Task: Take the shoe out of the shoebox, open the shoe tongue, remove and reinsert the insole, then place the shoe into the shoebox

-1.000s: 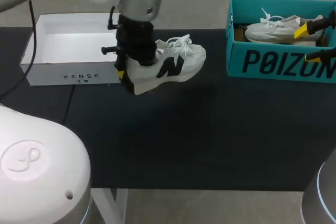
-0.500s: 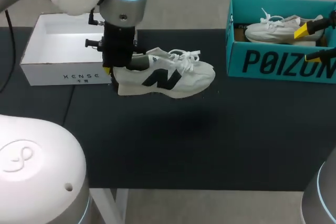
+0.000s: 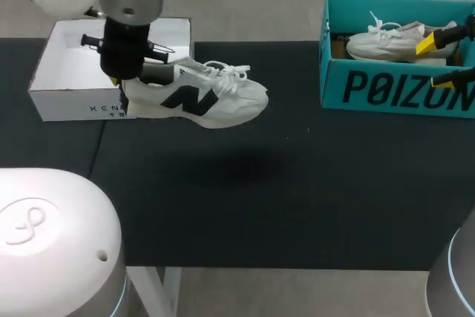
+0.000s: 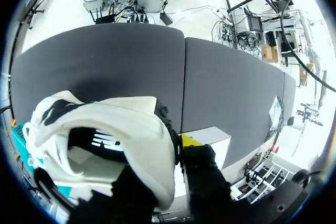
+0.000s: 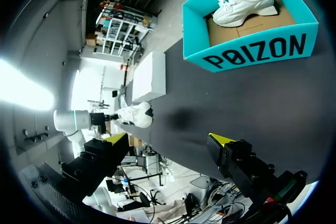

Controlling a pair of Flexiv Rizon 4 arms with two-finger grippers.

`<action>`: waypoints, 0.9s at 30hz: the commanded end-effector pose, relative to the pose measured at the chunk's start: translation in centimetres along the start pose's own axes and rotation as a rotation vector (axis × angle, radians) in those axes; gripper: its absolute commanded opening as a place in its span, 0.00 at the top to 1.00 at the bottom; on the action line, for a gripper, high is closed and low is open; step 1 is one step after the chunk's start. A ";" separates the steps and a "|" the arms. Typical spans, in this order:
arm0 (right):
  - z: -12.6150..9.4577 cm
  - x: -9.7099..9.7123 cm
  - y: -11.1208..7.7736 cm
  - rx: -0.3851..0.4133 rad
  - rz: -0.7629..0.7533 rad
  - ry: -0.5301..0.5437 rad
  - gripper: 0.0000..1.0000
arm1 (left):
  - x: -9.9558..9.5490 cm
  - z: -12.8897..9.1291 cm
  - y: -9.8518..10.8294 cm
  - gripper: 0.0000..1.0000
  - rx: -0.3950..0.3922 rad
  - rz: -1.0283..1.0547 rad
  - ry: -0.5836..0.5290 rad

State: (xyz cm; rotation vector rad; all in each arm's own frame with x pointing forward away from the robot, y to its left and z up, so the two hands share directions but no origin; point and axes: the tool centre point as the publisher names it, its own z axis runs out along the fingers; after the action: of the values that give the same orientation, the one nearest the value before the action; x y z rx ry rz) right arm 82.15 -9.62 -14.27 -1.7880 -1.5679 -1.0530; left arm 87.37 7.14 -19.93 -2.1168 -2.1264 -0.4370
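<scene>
Landmark: the white shoebox [image 3: 74,103] is taken as the reference; it is seen lidless on the black table [image 3: 260,206], with its inside bare and white.

Shoe: a white shoe [image 3: 197,98] with a black letter on its side is held in the air just beside the white shoebox, on the side facing the teal shoebox. Its heel is seen in front of the white shoebox's near corner, and its toe is pointed away from that box. The sole is kept roughly level, and a shadow is cast on the table beneath it. In the left wrist view the shoe [image 4: 105,135] is looked into from the heel, and the dark lining inside is shown.

Left gripper: the left gripper [image 3: 119,78] is placed over the same near corner of the white shoebox. Its fingers are closed narrowly on the heel of the shoe, one inside the collar and one outside; one yellow tip is seen against the heel at the left gripper [image 4: 170,149].

Right gripper: the right gripper [image 5: 169,139] is held well apart from the white shoebox [image 5: 149,77], past the teal shoebox. Its fingers are spread wide and nothing is held between them.

Teal shoebox: a teal shoebox [image 3: 393,90] is set on the table well apart from the white shoebox, beyond the held shoe.

Second shoe: a second shoe [image 3: 397,41], also white, is laid inside the teal shoebox.
</scene>
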 end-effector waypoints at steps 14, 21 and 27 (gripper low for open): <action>0.0 0.0 0.0 -0.001 0.000 -0.003 0.00 | 12.3 4.2 11.7 1.00 0.074 0.044 -0.073; 0.0 0.0 0.0 -0.001 0.000 -0.003 0.00 | 14.6 5.2 14.6 1.00 0.037 -0.005 -0.195; 0.0 0.0 0.0 -0.001 0.000 -0.003 0.00 | 14.6 5.2 14.6 1.00 0.037 -0.005 -0.195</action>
State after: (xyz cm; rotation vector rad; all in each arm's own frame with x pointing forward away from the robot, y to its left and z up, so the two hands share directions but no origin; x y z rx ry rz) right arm 82.15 -9.62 -14.27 -1.7880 -1.5679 -1.0530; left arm 102.15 22.28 -19.20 -2.2080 -2.2163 -0.2090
